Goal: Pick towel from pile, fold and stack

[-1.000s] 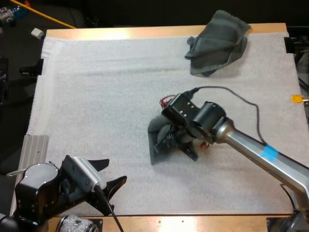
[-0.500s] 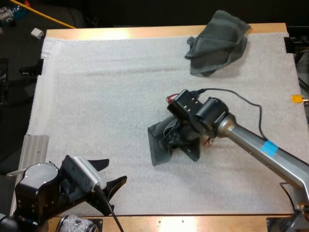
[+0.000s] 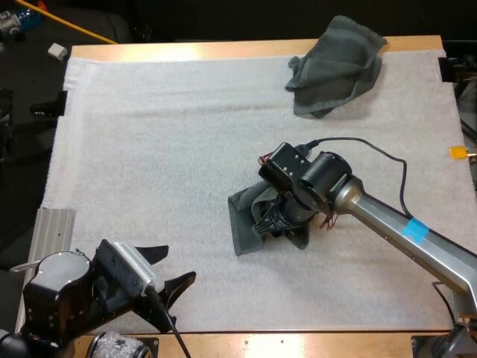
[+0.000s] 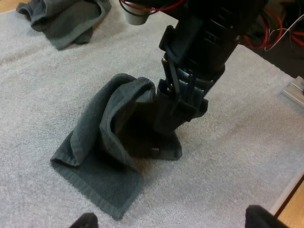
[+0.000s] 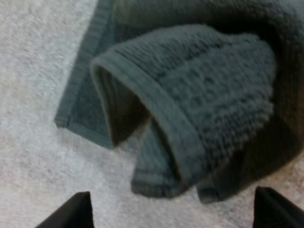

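1. High view: the right gripper has shifted slightly toward the right edge of the mat, baring more of the towel at mid-mat. Folding looks already begun. The pile lies near the far right corner. The left gripper waits at the near left corner, fingers apart and empty.
2. Left wrist view: the right gripper stands on the rumpled towel.
3. Right wrist view: its fingers are spread wide, clear of the looped towel. Nothing here serves as a container.

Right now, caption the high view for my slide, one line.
Right gripper at a partly folded towel; crumpled towel beyond; left gripper open at the near edge.
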